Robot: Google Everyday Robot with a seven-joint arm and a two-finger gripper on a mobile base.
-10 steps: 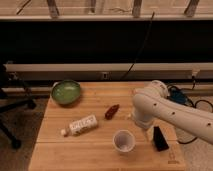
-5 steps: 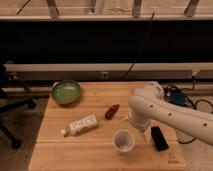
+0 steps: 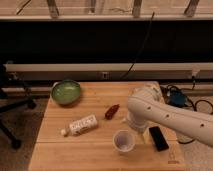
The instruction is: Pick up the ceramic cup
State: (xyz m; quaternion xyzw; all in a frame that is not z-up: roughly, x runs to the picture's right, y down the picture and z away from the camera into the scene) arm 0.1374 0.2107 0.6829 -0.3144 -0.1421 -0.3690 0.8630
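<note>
The ceramic cup (image 3: 123,140) is small, white and round and stands upright on the wooden table (image 3: 95,147) near its front edge. My white arm (image 3: 165,116) reaches in from the right and bends down over the table. My gripper (image 3: 137,131) hangs at its lower end, just above and right of the cup's rim, close to it.
A wide green bowl (image 3: 66,92) sits at the back left of the table. A white bottle (image 3: 82,125) lies on its side left of the cup. A small dark red object (image 3: 112,111) lies mid-table. A flat black object (image 3: 159,138) lies right of the cup.
My arm has barely moved, and the gripper is still close to the cup. The cup and the other objects have not moved.
</note>
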